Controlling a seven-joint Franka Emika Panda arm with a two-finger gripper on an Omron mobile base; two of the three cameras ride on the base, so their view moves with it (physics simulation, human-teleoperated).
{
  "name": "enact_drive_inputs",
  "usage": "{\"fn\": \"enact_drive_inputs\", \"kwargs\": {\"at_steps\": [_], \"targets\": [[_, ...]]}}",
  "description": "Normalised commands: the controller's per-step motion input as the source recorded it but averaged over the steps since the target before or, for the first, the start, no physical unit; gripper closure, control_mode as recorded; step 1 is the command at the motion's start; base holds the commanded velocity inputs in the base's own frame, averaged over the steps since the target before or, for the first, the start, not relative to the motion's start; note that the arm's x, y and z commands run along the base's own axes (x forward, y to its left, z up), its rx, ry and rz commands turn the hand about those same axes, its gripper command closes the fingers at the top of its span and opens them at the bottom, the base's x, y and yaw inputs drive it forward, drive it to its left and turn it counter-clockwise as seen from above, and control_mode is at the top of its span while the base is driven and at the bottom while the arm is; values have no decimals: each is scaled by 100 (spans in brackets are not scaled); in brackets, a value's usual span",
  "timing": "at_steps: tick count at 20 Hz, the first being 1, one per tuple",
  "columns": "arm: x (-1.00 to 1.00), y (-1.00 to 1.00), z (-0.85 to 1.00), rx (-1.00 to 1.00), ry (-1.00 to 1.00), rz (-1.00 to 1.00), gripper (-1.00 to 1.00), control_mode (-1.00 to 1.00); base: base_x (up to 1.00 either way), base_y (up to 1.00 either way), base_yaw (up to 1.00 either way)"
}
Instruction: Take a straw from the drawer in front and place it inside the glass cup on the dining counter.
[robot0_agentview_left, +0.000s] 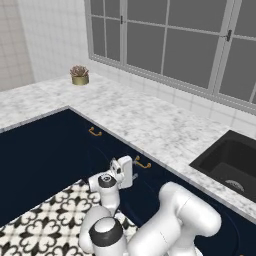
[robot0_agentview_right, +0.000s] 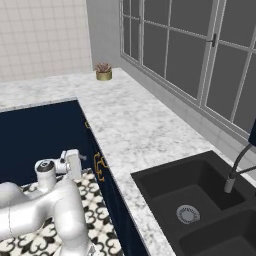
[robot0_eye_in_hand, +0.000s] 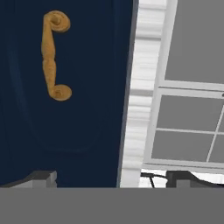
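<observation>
The drawer has a flat, dark blue front. It is shut. On it sits a small brass handle, bumpy in the middle with a round curl at each end. In the hand view the handle looks as if it stands up tall, near the top left corner, because the hand is rolled over. From the left base view the same drawer front sits just under the edge of the marble worktop, and its handle lies flat there.

The gripper points at the blue front, close to it, and holds nothing. Its two dark tips stand far apart, one at each side of the bottom of the hand view. The handle is up and off to one side of them, not between them.

The worktop edge runs right above the drawer front. Beyond it are the white wall and the grey window. A black sink is sunk into the worktop to the arm's right. A small plant pot stands far back at the worktop's corner. Below the arm, the patterned floor is open.
</observation>
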Motion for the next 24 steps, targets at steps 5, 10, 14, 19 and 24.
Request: {"fn": "enact_drive_inputs", "kwargs": {"at_steps": [5,10,14,19,24], "targets": [[12,-44,-24,0,0,7,-100,-100,0,0,0],[31,-19,-24,0,-1,11,-100,-100,0,0,0],[40,-1,-33,0,0,13,-100,-100,0,0,0],[50,0,-33,0,0,6,-100,-100,0,0,0],[63,0,-34,0,0,1,-100,-100,0,0,0]]}}
